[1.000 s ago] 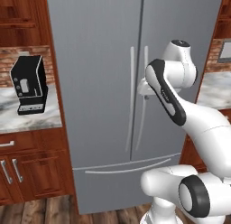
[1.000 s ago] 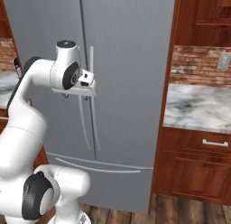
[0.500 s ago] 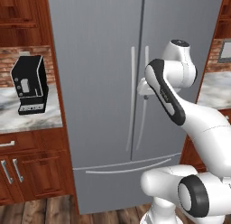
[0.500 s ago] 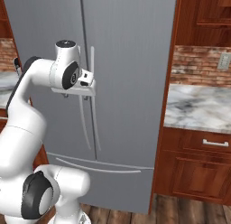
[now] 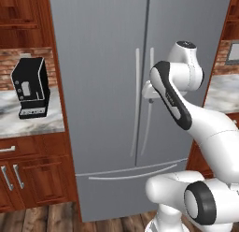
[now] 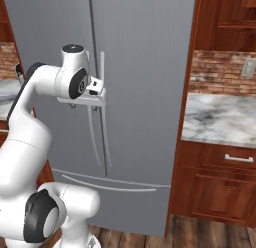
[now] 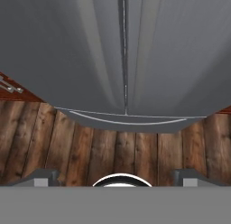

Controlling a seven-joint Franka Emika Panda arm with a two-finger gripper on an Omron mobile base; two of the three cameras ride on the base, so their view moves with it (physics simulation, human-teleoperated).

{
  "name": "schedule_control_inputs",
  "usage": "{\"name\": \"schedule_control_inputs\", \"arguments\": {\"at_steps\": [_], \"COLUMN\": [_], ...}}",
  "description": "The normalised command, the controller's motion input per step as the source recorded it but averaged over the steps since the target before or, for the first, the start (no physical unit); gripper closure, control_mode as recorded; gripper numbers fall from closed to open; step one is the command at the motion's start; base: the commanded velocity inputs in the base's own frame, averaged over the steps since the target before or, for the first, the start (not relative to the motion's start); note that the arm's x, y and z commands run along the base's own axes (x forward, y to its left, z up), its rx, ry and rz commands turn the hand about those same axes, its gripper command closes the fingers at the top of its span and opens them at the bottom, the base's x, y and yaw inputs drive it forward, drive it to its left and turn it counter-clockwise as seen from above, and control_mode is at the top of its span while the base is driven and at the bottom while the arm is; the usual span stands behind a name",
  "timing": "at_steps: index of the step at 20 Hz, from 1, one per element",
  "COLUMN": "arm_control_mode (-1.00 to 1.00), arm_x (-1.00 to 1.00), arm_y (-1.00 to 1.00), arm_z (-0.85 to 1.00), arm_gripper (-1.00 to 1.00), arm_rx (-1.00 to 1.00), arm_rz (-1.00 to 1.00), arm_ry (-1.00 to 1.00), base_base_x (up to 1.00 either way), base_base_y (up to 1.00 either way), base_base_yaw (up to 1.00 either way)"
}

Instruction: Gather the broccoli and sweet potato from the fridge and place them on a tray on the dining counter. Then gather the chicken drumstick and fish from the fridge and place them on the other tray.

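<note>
Fridge (image 5: 102,86) doors stood shut, both tall grey panels meeting at a centre seam, with the freezer drawer (image 5: 126,189) below them also closed; whatever food it held was hidden behind the doors. The pincer (image 6: 95,106) hung right in front of the two vertical door handles (image 6: 102,82), close to them near the seam, at about mid-height of the doors. Its fingers (image 7: 43,177) stood wide apart with nothing between them. In the hand view the camera looked down along the door fronts, the seam running to the curved handle of the freezer drawer and then the wooden floor (image 7: 135,155) beneath.

To the fridge's left, in the left base view, a black coffee machine (image 5: 30,88) sat on a marble desk (image 5: 28,121), toward its back edge against the brick wall, above wooden cabinets (image 5: 28,175) with metal handles. To the fridge's right, in the right base view, another marble desk (image 6: 220,119) ran over wooden cabinets, with a brick backsplash and a wall outlet (image 6: 247,68) above it. The closed doors alone stood between the pincer and the fridge's inside.

Against the frames from a second and half a second before, nothing had visibly shifted: arm, pincer and doors kept the same places.
</note>
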Motion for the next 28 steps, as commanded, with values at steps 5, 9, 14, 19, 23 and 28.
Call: {"name": "schedule_control_inputs", "arguments": {"at_steps": [5, 9, 14, 19, 23, 28], "arm_control_mode": [-1.00, -1.00, -1.00, -1.00, -1.00, -1.00], "arm_x": [0.00, 0.00, 0.00, 0.00, 0.00, 0.00], "arm_y": [0.00, 0.00, -0.09, -0.15, -0.08, -0.06], "arm_z": [-0.25, -0.19, -0.10, -0.11, -0.11, -0.07], "arm_gripper": [-1.00, -1.00, -1.00, -1.00, -1.00, -1.00], "arm_rx": [0.00, 0.00, 0.01, 0.03, 0.00, 0.00], "arm_rz": [0.00, 0.00, 0.00, 0.00, 0.00, 0.00], "arm_ry": [-0.33, -0.47, -0.25, -0.08, 0.00, 0.01], "base_base_x": [0.00, 0.00, 0.00, 0.00, 0.00, 0.00], "base_base_y": [0.00, 0.00, 0.00, 0.00, 0.00, 0.00], "base_base_yaw": [0.00, 0.00, 0.00, 0.00, 0.00, 0.00]}}
